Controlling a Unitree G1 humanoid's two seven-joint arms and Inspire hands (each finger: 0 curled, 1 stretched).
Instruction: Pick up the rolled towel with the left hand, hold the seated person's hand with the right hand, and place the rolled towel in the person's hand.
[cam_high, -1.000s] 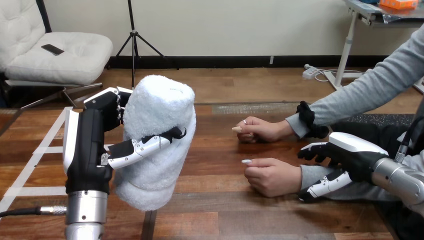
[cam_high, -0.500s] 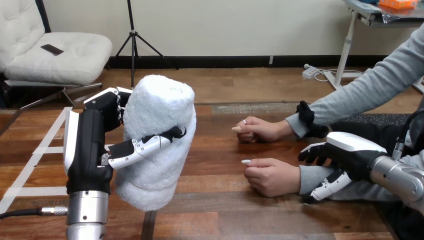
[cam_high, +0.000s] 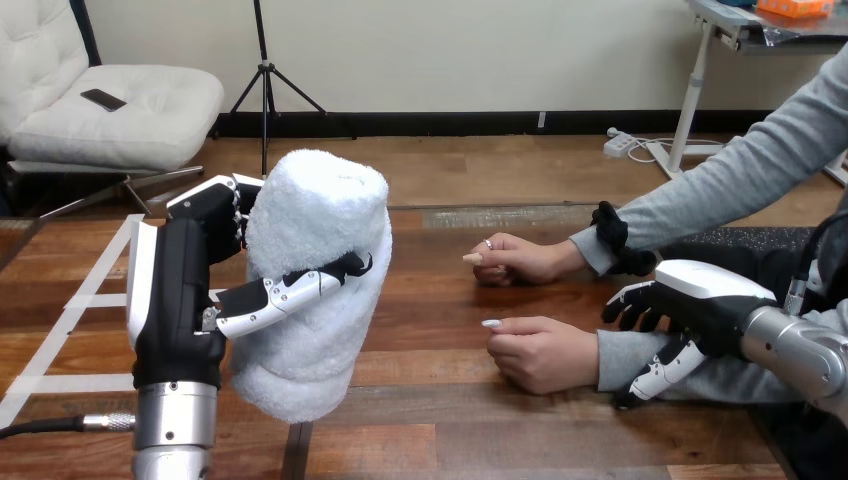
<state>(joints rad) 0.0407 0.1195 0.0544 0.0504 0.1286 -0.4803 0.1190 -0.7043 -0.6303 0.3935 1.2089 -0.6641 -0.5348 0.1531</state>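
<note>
The rolled white towel (cam_high: 315, 280) is held upright above the table at the left. My left hand (cam_high: 185, 295) is shut on it, thumb across its front and fingers behind it. The person's near hand (cam_high: 545, 352) rests loosely curled on the table right of centre, its grey sleeve (cam_high: 640, 360) running to the right. My right hand (cam_high: 690, 310) hovers over that sleeve near the wrist, fingers relaxed and spread, thumb below; I see no curl round the forearm. The person's far hand (cam_high: 520, 258) lies on the table behind.
White tape lines (cam_high: 70, 320) mark the wooden table at the left. A dark seam (cam_high: 300, 450) crosses the table under the towel. Bare table lies between the towel and the person's hands.
My right hand has drawn slightly to the right along the person's sleeve. The left hand and the towel have stayed put.
</note>
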